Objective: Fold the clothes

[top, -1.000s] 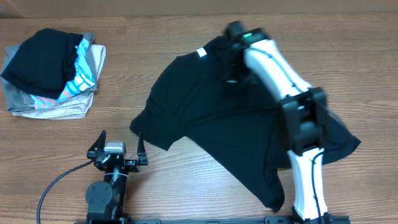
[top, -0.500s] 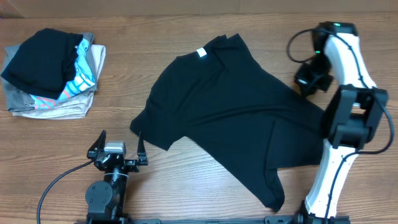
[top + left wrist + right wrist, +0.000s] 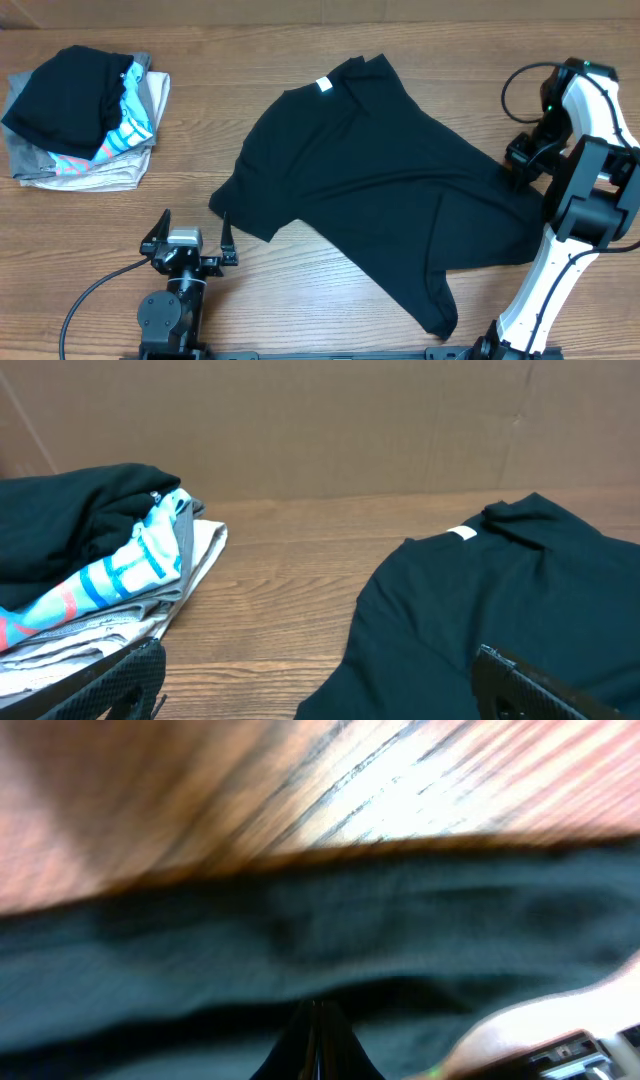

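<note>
The clothes, a black T-shirt (image 3: 370,180), lie spread and rumpled across the middle of the table. A small white label (image 3: 322,86) shows at the neck, at the far end. In the left wrist view the T-shirt (image 3: 480,600) fills the right half, label (image 3: 462,534) included. My left gripper (image 3: 190,238) stands open near the front edge, just left of the near sleeve, with nothing between its fingers (image 3: 100,685). At the shirt's right edge my right gripper (image 3: 520,165) is shut. In the blurred right wrist view the right gripper (image 3: 318,1012) is pressed closed above black fabric (image 3: 300,930), holding nothing.
A pile of folded garments (image 3: 85,115), grey and turquoise-patterned with a black one on top, sits at the far left, and the pile (image 3: 90,570) also shows in the left wrist view. A cardboard wall (image 3: 320,420) backs the wooden table (image 3: 250,300). A cable (image 3: 90,300) runs along the front left.
My right arm has swung from above the shirt's neck out to the shirt's right edge, jaws shut throughout. The shirt and the left arm have not moved.
</note>
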Available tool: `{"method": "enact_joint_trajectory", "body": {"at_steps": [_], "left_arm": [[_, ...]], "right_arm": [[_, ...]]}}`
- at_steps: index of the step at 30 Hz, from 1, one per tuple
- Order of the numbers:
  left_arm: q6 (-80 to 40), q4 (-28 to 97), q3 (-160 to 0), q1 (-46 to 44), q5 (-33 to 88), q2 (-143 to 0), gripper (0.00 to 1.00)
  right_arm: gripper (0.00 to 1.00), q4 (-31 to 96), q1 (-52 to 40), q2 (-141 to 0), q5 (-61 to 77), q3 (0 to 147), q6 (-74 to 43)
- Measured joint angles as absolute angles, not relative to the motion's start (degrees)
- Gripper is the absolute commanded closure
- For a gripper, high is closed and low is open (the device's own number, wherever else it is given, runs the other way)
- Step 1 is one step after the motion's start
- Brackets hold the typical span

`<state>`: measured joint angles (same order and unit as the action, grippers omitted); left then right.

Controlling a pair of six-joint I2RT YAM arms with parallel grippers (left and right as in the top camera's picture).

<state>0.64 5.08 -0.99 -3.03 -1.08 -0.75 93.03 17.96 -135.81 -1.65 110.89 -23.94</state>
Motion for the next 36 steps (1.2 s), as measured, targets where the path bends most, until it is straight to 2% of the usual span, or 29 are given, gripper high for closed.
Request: {"method": "enact_joint_trajectory", "body": {"at_steps": [14,24,36], "left_arm": [[0.6,5.1,-1.0,-3.0,-1.1,-0.8,0.0],[0.6,5.1,-1.0,-3.0,-1.1,-0.8,0.0],[0.6,5.1,-1.0,-3.0,-1.1,-0.8,0.0]], "right_arm": [[0.96,74.8,17.9,-129.4,-4.9,96.6,-24.8],[0.96,54.4,19.2,-128.4,-9.3,96.6,-23.6],[0.95,34.7,19.8,-130.7,-11.2,96.3,-16.2]]}}
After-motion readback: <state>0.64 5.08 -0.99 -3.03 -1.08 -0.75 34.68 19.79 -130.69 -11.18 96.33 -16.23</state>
